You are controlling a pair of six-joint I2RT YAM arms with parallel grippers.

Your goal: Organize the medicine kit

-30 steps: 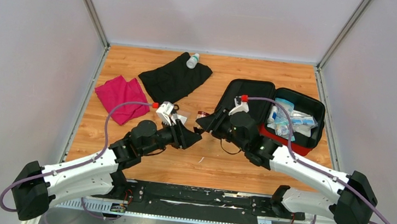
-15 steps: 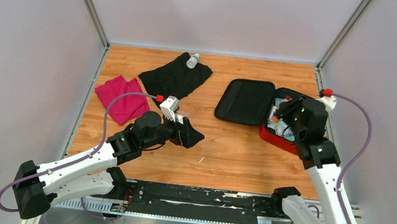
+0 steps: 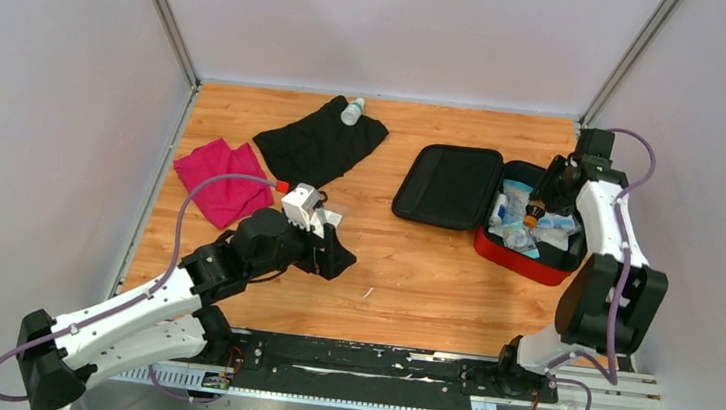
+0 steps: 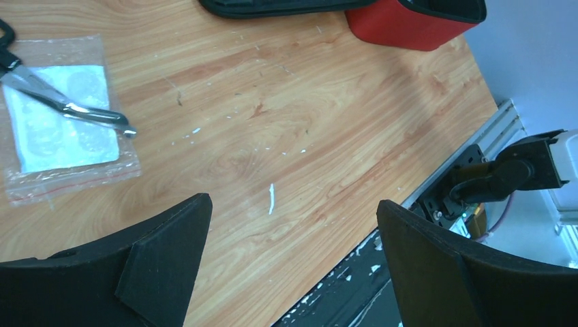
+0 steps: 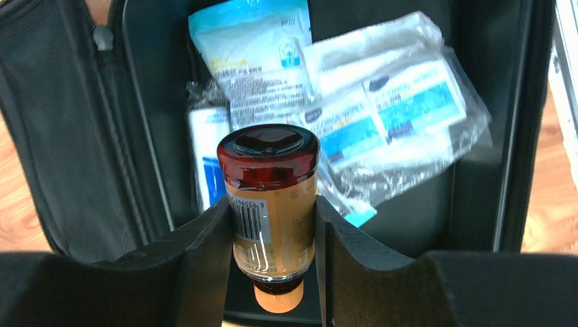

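Step in hand: packing loose items into the medicine kit (image 3: 524, 263). The kit sits at the table's right side by the right wall. It's unzipped, w/ the black-lined lid laid flat to the left and the red base already holding several packets.

R arm: right gripper (image 5: 269, 211) is clenched on an amber bottle (image 5: 269, 170), 1 finger on each side. The orange cap points away from the wrist. The bottle hangs above the base, over a blue-white pouch (image 5: 252, 48) and the clear wipe packs (image 5: 382, 116). Can't tell if it touches them.

L arm: left gripper (image 4: 290, 214) has its jaws spread wide w/ nothing between them. It hovers over bare wood near mid-table, just beside a zip bag (image 4: 61, 129) w/ scissors (image 4: 68, 109) lying across it.

Next, as I read it: lower the bottle into a free bit of the base beside the packets, then let go. It's round so it may roll; lay it vs a wall. The L arm looks set for the scissors or the bag. Both are thin and flat, so it needs a low, square approach.

Also out on the table: black cloth (image 3: 320, 141), magenta cloth (image 3: 221, 179), and a small white bottle (image 3: 352, 112) at the far edge.
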